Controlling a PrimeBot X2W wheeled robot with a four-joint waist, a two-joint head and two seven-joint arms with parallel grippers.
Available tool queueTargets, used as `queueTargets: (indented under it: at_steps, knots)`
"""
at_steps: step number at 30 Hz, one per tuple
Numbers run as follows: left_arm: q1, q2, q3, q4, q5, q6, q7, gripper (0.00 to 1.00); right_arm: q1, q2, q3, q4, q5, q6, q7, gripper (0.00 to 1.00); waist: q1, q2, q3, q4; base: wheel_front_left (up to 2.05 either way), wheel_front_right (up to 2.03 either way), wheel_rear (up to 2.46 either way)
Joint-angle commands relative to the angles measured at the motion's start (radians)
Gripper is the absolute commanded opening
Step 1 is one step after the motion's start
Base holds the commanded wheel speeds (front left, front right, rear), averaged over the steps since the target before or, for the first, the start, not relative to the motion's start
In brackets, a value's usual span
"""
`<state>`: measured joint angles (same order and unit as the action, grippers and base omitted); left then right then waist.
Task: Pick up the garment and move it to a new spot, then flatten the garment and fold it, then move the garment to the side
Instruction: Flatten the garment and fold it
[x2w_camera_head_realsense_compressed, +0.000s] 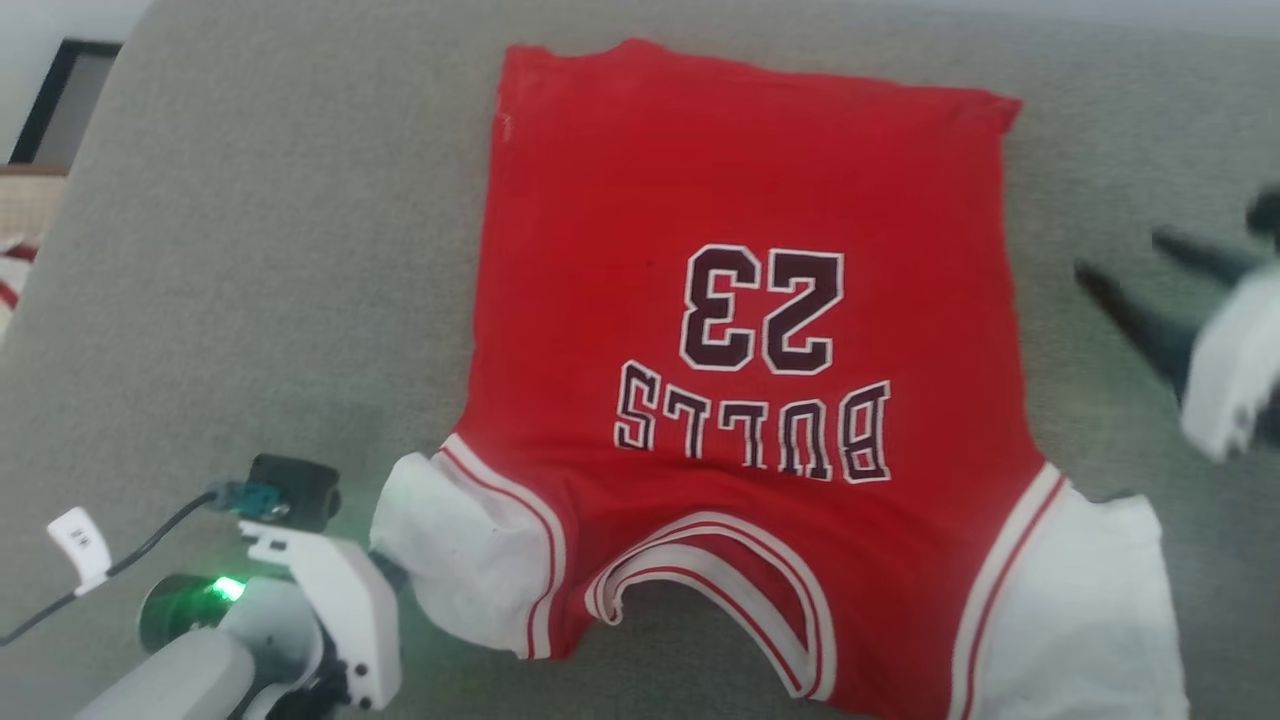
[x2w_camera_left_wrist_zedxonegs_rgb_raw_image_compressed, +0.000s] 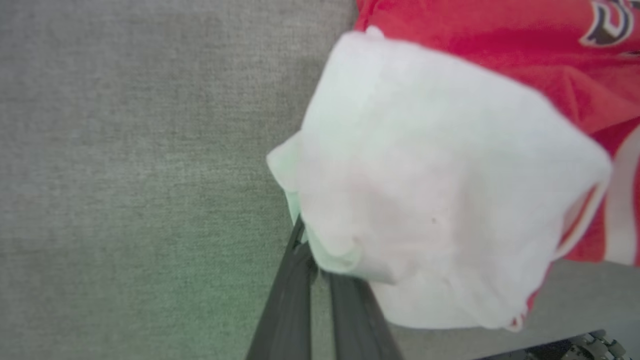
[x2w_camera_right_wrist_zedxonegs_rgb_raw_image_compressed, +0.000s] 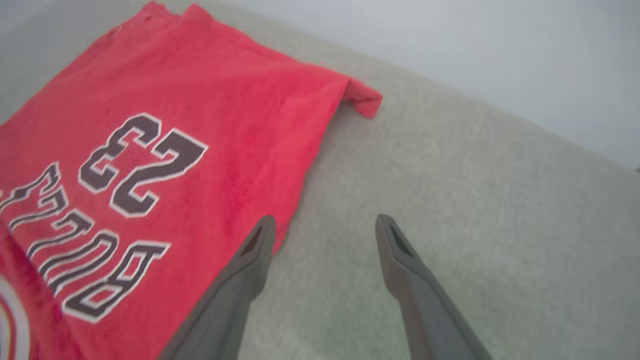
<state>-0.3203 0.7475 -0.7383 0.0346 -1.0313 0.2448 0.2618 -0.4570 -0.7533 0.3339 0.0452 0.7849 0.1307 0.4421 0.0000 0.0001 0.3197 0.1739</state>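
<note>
The garment (x2w_camera_head_realsense_compressed: 740, 200) lies spread on the grey surface, a red jersey with its dark "BULLS 23" lettering facing up and its neck toward me. My left gripper (x2w_camera_left_wrist_zedxonegs_rgb_raw_image_compressed: 310, 250) is shut on the edge of the garment's white left sleeve (x2w_camera_left_wrist_zedxonegs_rgb_raw_image_compressed: 440, 175), which bunches over the fingertips. In the head view that gripper (x2w_camera_head_realsense_compressed: 392, 570) sits at the lower left, against the sleeve (x2w_camera_head_realsense_compressed: 460, 560). My right gripper (x2w_camera_head_realsense_compressed: 1120, 255) hovers blurred at the right edge, open and apart from the garment. Its fingers (x2w_camera_right_wrist_zedxonegs_rgb_raw_image_compressed: 260, 250) spread wide over bare surface just beside the red side hem (x2w_camera_right_wrist_zedxonegs_rgb_raw_image_compressed: 200, 90), holding nothing.
The grey fabric surface (x2w_camera_head_realsense_compressed: 250, 250) stretches wide to the left of the garment and to its right (x2w_camera_right_wrist_zedxonegs_rgb_raw_image_compressed: 450, 200). Past its left edge stand a dark frame (x2w_camera_head_realsense_compressed: 60, 100) and a red-and-white striped thing (x2w_camera_head_realsense_compressed: 15, 270). A cable with a white tag (x2w_camera_head_realsense_compressed: 80, 545) trails from my left wrist.
</note>
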Motion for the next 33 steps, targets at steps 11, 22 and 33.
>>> queueTargets:
  at_steps: [11,22,33]
  knots:
    - [-0.141,-0.114,-0.045,0.076,0.053,-0.076,-0.007,0.00,-0.470,0.255,-0.047,0.482,-0.215,0.000,0.122,1.00,0.0000,-0.0001,0.100,0.126,0.00,0.00,0.00]
    - [-0.200,-0.190,-0.071,0.175,0.061,-0.131,-0.024,0.00,-0.655,0.327,-0.037,0.874,-0.252,0.000,0.358,1.00,0.0000,-0.0001,0.149,0.197,0.00,0.00,0.00]
    - [-0.223,-0.221,-0.076,0.264,0.053,-0.165,-0.043,0.00,-0.705,0.344,-0.031,1.025,-0.319,-0.001,0.389,0.00,0.0000,-0.0001,0.135,0.190,0.00,0.00,0.00]
